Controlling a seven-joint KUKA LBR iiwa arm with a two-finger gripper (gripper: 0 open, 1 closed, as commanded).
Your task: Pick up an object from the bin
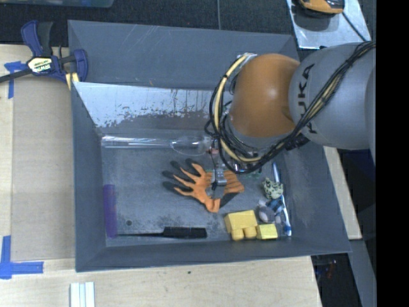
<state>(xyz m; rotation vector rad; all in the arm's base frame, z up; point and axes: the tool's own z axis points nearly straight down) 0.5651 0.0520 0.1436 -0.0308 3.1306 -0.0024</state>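
Note:
An orange glove (192,179) with black fingertips lies flat in the middle of the bin, its cuff pointing right. My gripper (218,179) reaches down from under the orange dome and stands right at the glove's cuff end, touching or nearly touching it. A yellow block (241,225) lies just below and to the right of the gripper, near the bin's front wall. A clear plastic spoon-like piece (185,146) lies along the back of the floor, just above the glove.
A purple stick (110,208) lies along the left wall and a black rod (184,233) along the front wall. Small bits sit in the right corner: a pale figure (273,187), a blue pen (282,204). The arm covers the bin's right rear.

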